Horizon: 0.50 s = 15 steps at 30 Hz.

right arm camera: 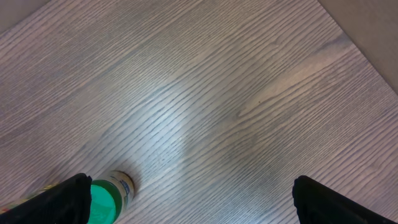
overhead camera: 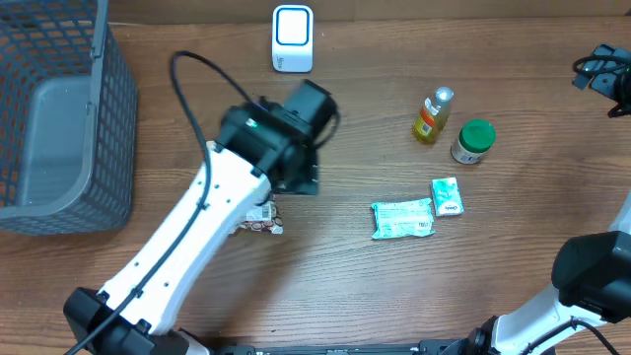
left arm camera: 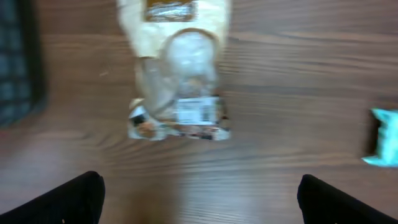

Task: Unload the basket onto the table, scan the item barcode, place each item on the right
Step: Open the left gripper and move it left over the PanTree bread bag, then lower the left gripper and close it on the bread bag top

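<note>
Item under inspection: a clear plastic packet (left arm camera: 177, 93) with a cream upper part and a white printed label at its near end, the print blurred. It lies flat on the wood just ahead of the left claw (left arm camera: 199, 202), centred between its spread fingers and untouched. The white upright scanner (overhead camera: 293, 38) with a blue-framed face stands well beyond the claw.

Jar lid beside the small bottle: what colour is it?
The jar lid is green, clearest in the overhead view.

The left arm (overhead camera: 187, 242) has white links, black joints, a looping black cable (overhead camera: 183, 81) and black left gripper (left arm camera: 202, 200); the lower-right right arm (overhead camera: 590, 278) matches.
</note>
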Each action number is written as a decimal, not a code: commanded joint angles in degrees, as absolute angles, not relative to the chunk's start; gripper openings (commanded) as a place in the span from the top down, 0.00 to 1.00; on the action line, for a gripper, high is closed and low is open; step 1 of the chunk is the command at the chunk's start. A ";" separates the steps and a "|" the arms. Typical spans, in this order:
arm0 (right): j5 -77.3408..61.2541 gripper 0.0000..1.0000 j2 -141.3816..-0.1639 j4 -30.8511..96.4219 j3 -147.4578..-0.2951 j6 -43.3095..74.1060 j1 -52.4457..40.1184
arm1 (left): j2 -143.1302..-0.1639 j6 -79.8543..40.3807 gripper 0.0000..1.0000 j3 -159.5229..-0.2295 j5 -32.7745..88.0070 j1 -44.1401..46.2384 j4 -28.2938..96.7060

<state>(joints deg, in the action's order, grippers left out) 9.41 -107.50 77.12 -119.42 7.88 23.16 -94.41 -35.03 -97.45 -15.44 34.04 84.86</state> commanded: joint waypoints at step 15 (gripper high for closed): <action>9.85 0.00 -107.15 76.82 -119.92 8.14 23.22 | -95.24 -35.99 0.14 -73.84 -16.67 16.71 71.75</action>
<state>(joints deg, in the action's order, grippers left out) 9.43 -107.50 77.14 -119.42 7.90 23.16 -94.94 -35.90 -76.49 -17.12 19.38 73.89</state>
